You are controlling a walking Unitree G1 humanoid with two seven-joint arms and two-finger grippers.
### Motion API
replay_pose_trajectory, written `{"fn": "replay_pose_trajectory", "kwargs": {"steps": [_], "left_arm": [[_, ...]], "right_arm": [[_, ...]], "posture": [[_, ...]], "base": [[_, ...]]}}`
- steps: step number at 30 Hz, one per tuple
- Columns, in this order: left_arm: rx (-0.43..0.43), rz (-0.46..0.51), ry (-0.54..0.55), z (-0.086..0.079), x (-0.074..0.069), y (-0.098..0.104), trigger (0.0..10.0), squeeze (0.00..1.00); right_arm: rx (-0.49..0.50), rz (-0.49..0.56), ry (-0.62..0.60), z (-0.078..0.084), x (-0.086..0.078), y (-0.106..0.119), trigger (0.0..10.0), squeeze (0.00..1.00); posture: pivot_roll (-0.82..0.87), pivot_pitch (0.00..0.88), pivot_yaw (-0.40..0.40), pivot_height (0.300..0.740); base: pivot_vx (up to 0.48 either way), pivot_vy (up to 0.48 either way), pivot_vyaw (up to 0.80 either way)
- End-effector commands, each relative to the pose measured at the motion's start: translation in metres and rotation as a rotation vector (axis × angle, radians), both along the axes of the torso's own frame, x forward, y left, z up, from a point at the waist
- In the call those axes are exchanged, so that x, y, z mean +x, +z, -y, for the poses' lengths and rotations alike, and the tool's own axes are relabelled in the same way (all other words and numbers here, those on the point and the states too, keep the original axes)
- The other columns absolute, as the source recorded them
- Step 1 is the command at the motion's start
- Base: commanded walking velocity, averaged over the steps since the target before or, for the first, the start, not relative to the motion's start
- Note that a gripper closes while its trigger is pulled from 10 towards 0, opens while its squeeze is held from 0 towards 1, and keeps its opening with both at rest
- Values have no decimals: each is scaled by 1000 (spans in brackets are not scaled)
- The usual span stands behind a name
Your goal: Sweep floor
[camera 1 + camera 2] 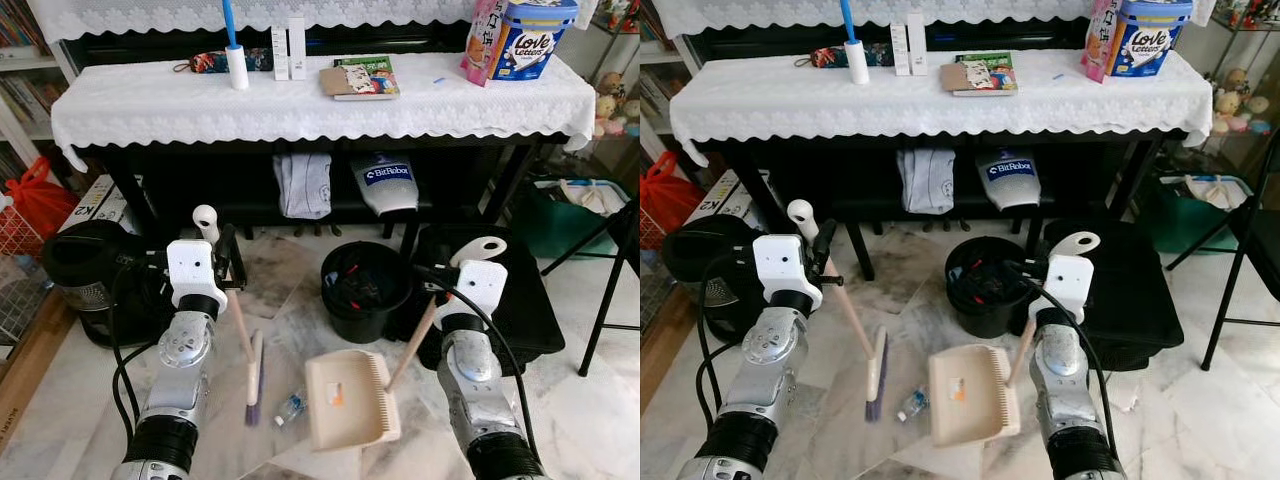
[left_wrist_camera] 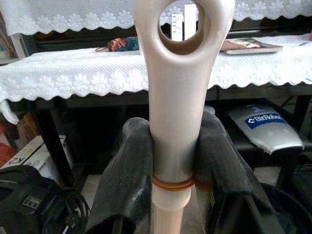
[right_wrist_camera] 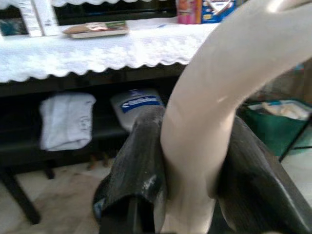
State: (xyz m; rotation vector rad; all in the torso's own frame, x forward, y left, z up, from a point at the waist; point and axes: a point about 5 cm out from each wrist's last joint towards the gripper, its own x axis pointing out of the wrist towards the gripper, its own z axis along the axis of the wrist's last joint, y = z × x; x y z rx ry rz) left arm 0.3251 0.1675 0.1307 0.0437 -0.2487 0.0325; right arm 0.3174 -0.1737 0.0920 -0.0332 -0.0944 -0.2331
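So going from your left: a red plastic bag (image 1: 40, 200) slumps by the shelf, too bunched up to tell what's in it, and a black round appliance with a cord (image 1: 85, 275) sits on the floor next to it. Your left gripper (image 2: 171, 165) has its two black fingers (image 2: 127, 180) pinched tight around the cream handle of the small cream hand broom (image 1: 254, 375). The broom slants down so that its purple bristles touch the pale marble floor (image 1: 290, 300). Just beside the bristles lies a small clear plastic bottle (image 1: 290, 406), tipped on its side on the floor, apart from the cream plastic dustpan (image 1: 345, 398).

That dustpan lies flat on the marble between your arms, and all you can make out in it is a small orange scrap. Your right gripper (image 3: 190, 161) is clamped on the dustpan's curved cream handle, a finger pressed against each side.

Behind the dustpan stands a round black bin (image 1: 365, 290) with some dark rubbish and a bit of red in it. A flat black case (image 1: 510, 300) lies to the right of it. Further right, a green tub (image 1: 565, 215) holds pale crumpled stuff.
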Motion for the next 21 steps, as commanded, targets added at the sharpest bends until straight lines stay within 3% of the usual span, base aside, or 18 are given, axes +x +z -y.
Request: {"fn": "replay_pose_trajectory", "kwargs": {"steps": [1,21], "left_arm": [[21,45,5,-1,1,7,10000,0],[37,8,11,-7,-8,-5,10000,0]], "right_arm": [[2,23,-36,3,0,4,10000,0],[-16,-20,-153,12,-17,-17,10000,0]], "posture": [[-22,88,35,740],[5,120,55,740]], "base": [[0,0,0],[0,0,0]]}}
